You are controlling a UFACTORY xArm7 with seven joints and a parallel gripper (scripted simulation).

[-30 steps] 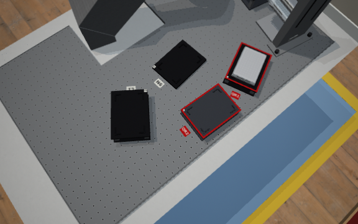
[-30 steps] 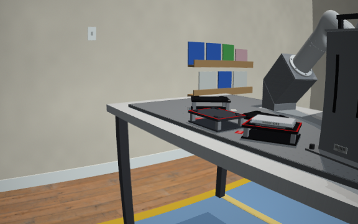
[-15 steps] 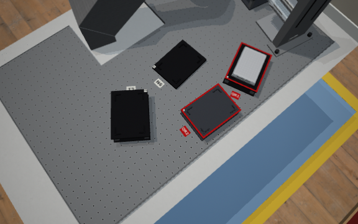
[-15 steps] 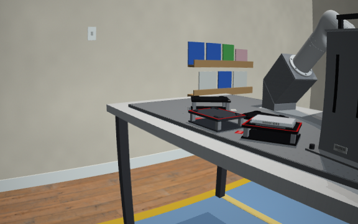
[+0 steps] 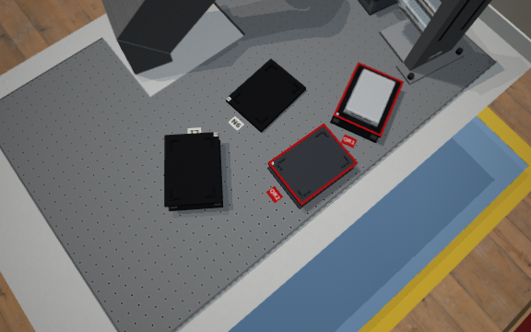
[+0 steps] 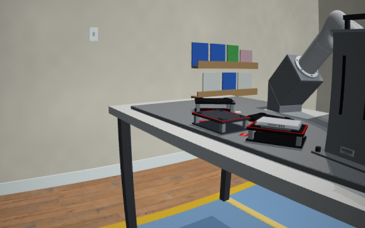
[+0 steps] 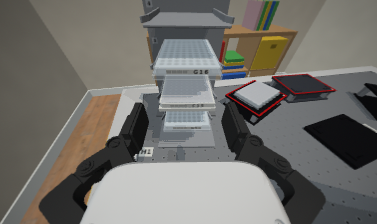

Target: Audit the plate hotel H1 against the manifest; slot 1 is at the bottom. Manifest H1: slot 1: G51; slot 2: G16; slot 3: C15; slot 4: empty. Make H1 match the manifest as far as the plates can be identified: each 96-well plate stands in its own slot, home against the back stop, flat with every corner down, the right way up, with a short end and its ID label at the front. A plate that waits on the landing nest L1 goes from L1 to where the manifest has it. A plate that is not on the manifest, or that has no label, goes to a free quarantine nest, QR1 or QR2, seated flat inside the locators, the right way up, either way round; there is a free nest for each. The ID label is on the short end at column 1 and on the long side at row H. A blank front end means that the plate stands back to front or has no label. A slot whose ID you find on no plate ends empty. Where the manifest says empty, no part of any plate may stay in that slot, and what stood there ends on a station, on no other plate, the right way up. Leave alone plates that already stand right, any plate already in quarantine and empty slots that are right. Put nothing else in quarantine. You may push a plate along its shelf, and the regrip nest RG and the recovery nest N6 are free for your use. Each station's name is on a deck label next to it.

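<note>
We faced the plate hotel H1 (image 7: 187,22) head on, and 3 plates stood in it, 1 above the other. The top plate (image 7: 185,56) showed a front label that read G16. The middle plate (image 7: 186,92) had a label too, which we took for C15, though it was small. The bottom plate (image 7: 187,121) carried a strip too blurred to read. Whether the stack began at slot 1 or slot 2 we could not tell, since the lowest shelf was partly hidden.

The fingers stood spread to their full width and held nothing, framing the hotel on either side; we judged that pose suited reading labels or lining up for a pull.

On the counter (image 5: 86,258), nest QR1 (image 5: 400,94) already held a white plate (image 5: 370,98), seated flat inside the red border, so it was to be left alone. QR2 (image 5: 276,170) just beside it was free, ready for a stray. N6 (image 5: 265,94) also stood free, as did the raised black nest (image 5: 193,170), whose label we could not read.
</note>
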